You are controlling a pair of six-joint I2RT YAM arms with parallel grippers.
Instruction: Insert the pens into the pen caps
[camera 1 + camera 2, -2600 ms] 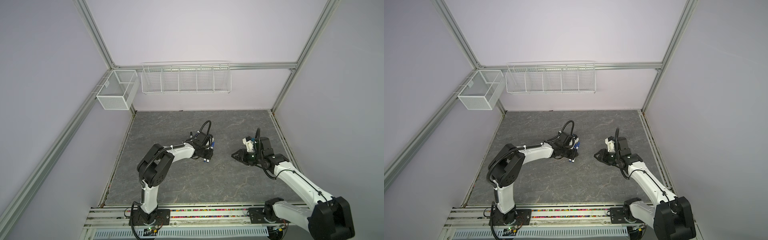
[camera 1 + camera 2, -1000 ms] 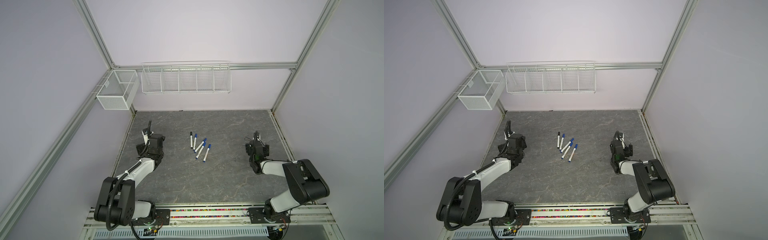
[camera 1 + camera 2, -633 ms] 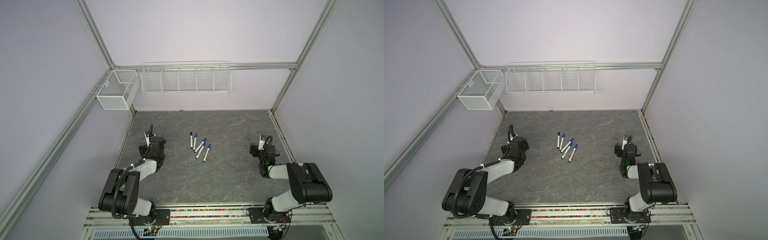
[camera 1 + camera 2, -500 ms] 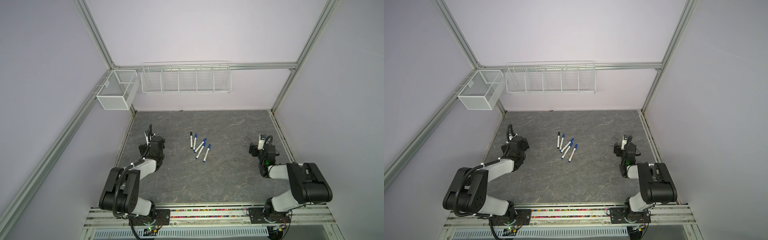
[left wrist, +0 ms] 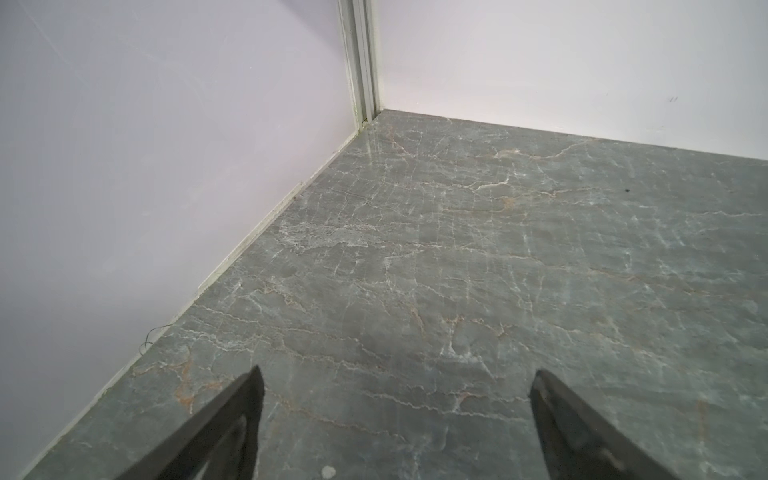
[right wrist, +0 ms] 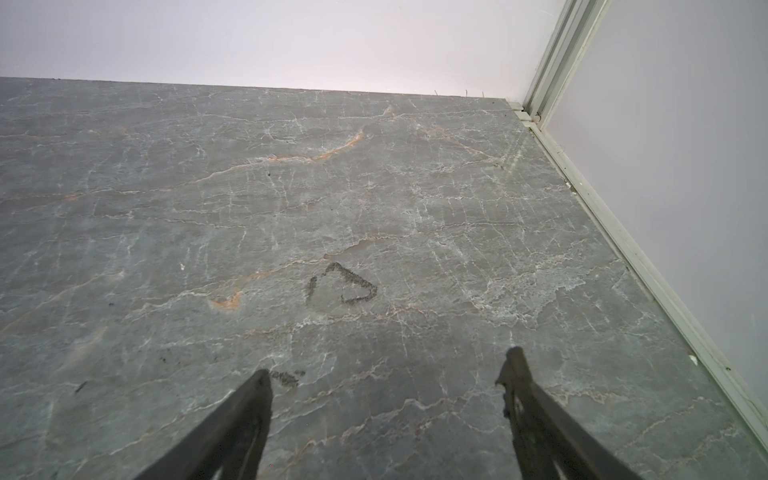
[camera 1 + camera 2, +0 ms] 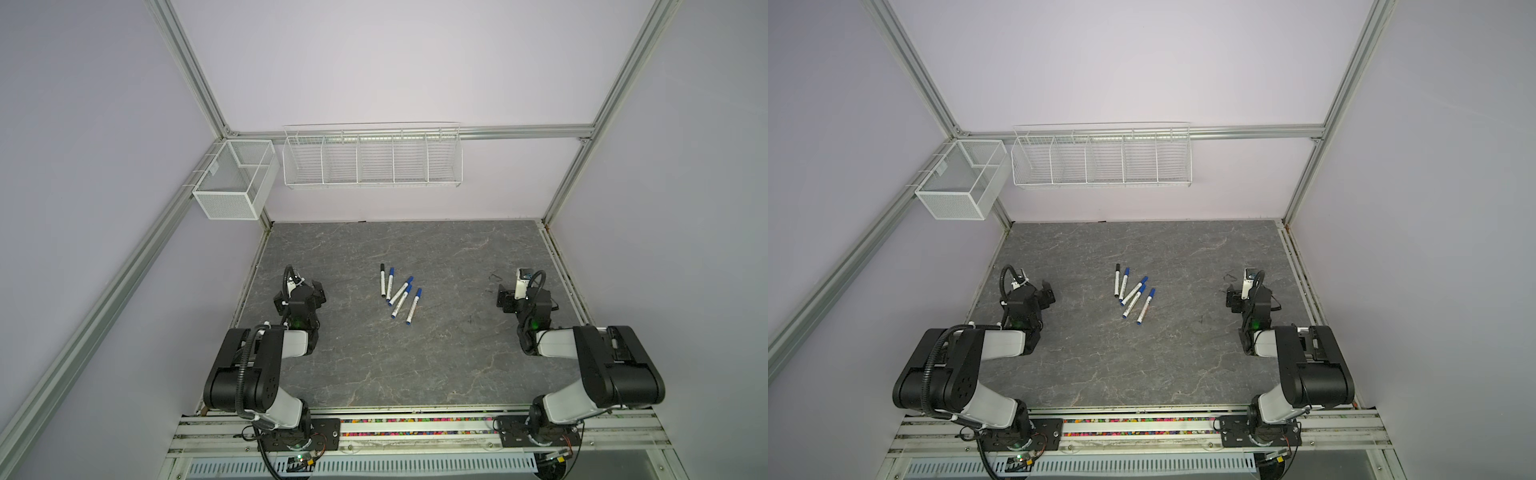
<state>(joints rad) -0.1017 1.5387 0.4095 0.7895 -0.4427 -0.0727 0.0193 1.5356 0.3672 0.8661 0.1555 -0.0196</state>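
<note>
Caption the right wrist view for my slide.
Right pincer open and empty over grey marbled tabletop, dark scribble mark ahead.

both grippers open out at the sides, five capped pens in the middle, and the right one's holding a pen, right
No, the right gripper holds nothing: the right wrist view shows only bare table between its open jaws. The left gripper is open too, and all five capped pens lie mid-table.

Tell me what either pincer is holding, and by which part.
Nothing. The left pincer and right pincer are open and empty; the pens lie apart on the table.
</note>
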